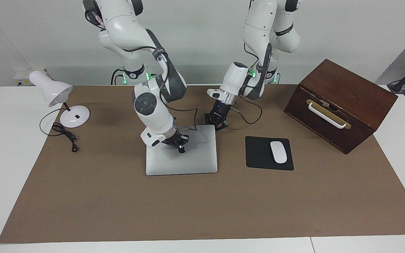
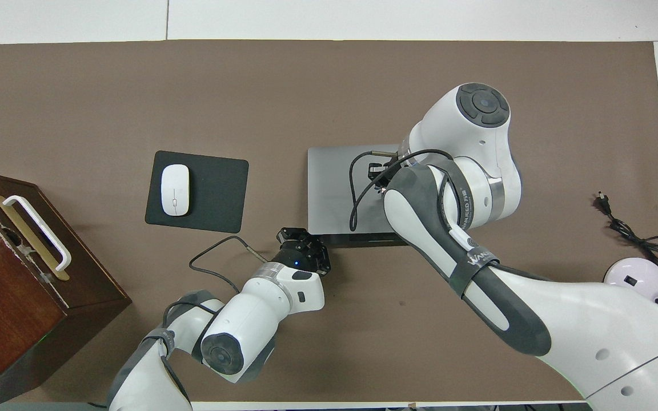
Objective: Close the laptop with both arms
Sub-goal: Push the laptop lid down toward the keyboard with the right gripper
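The silver-grey laptop [image 1: 188, 158] lies on the brown mat with its lid down almost flat. In the overhead view the laptop [image 2: 332, 188] shows a thin dark strip along its edge nearest the robots. My right gripper [image 1: 179, 144] is shut, with its tips on the lid right beside the dark apple logo; the same right gripper [image 2: 376, 171] is half hidden under its own arm in the overhead view. My left gripper [image 1: 218, 125] is shut and sits at the laptop's corner nearest the robots, toward the left arm's end; the overhead view shows this left gripper [image 2: 301, 238] by the same corner.
A black mouse pad [image 1: 258, 154] with a white mouse [image 1: 278, 151] lies beside the laptop toward the left arm's end. A tilted brown wooden box [image 1: 339, 105] stands past it. A white desk lamp [image 1: 53, 93] and its cable are at the right arm's end.
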Available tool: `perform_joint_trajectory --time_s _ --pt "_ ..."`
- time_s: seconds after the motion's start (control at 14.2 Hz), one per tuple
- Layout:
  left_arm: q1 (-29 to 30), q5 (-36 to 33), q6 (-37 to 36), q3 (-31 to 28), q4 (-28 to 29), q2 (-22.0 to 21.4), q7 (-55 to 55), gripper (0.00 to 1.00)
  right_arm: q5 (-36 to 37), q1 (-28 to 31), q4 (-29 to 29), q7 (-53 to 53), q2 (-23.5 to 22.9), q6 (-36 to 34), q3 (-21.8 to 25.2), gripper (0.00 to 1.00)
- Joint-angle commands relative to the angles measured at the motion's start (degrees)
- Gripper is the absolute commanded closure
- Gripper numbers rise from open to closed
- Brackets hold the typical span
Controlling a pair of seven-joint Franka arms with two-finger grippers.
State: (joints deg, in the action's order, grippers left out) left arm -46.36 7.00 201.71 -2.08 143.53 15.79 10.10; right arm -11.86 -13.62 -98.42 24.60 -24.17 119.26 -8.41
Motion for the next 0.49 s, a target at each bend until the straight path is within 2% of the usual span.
perform_joint_trajectory --time_s 0.0,0.42 --pt "-0.4 0.65 -0.97 -1.35 3.95 2.58 1.67 1.0 -1.5 0.61 -0.81 -1.13 -0.08 1.33 -0.46 1.0" --pt "-0.31 0.65 -0.88 -1.35 4.22 2.58 2.2 1.0 -1.5 0.61 -0.55 -1.13 -0.08 0.98 -0.38 1.0"
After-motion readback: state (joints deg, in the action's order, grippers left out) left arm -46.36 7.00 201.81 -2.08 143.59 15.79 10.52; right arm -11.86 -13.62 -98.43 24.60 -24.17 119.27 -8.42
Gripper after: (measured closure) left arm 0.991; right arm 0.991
